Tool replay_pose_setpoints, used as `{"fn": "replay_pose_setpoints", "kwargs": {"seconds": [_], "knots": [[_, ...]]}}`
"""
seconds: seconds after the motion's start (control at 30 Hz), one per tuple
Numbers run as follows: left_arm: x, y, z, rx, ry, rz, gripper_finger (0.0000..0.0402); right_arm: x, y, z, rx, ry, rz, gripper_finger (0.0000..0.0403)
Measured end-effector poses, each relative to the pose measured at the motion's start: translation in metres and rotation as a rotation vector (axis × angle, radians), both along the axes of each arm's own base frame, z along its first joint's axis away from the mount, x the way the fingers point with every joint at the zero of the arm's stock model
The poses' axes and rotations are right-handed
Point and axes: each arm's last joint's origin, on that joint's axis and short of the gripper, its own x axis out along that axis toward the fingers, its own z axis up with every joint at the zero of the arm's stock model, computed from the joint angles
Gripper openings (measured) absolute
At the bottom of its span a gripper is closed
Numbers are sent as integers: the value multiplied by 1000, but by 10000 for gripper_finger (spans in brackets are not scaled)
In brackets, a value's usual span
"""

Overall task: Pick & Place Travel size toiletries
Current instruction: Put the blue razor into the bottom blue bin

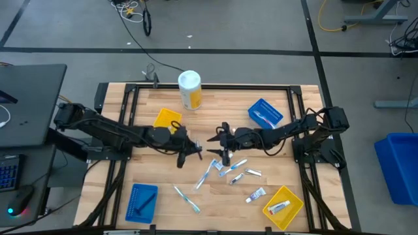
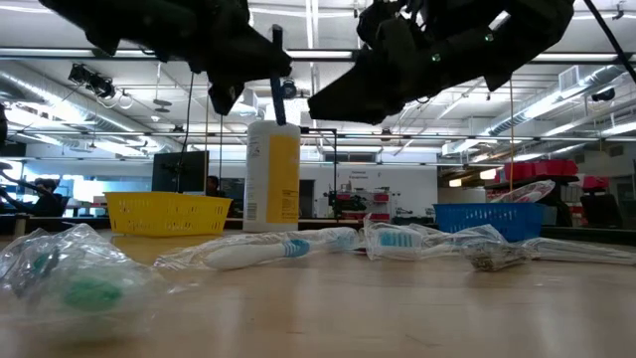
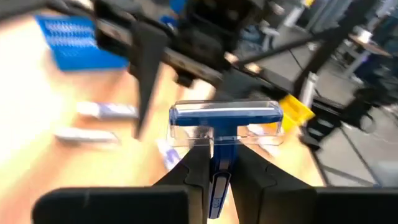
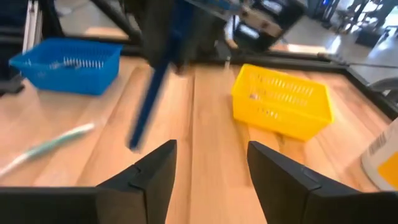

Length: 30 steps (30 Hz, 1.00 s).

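My left gripper (image 1: 196,153) is over the table's middle, shut on a dark blue razor (image 3: 225,115) whose head carries a clear cover. My right gripper (image 1: 219,143) is close by on its right, facing it, open and empty (image 4: 211,149). The razor also shows in the right wrist view (image 4: 149,106). Wrapped toothbrushes (image 1: 206,173) (image 1: 187,198) and small white tubes (image 1: 253,173) (image 1: 256,194) lie flat on the wood, nearer the front than both grippers. One tube (image 1: 279,207) lies in the near-right yellow tray (image 1: 294,199). My left gripper pinches the razor's handle (image 3: 219,171) between its two fingers. The handle stands nearly upright across the fingers, and the covered head (image 3: 225,115) sticks out above them. The razor is lifted clear of the table.
A big yellow canister with a white lid (image 1: 189,88) stands at the far middle. A yellow tray (image 1: 167,119) and a blue tray (image 1: 265,112) sit at the back, and a blue tray (image 1: 141,199) at the near left. The two grippers are close together.
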Motion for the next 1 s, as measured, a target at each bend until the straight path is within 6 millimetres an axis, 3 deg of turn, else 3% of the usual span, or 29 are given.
{"fn": "replay_pose_setpoints", "kwargs": {"seconds": [0.13, 0.27, 0.5, 0.67, 0.8, 1.0], "knots": [[3, -12, 25, 2, 91, -47, 42, -2, 4, -5, -20, 59, 19, 217], [-5, -25, 46, 18, 371, -70, 44, -5, 8, -10, -9, 107, 25, 216], [-24, -64, 74, -173, 551, -72, 42, -5, 10, -11, -17, 120, 33, 198], [-48, -99, 66, -369, 693, -27, 46, -6, 9, -12, -21, 134, 32, 187], [-69, -126, 48, -484, 890, 102, 42, -6, 9, -12, -70, 130, 54, 182], [-87, -165, 23, -581, 1044, 213, 47, -4, 9, -8, -160, 88, 89, 184]]}}
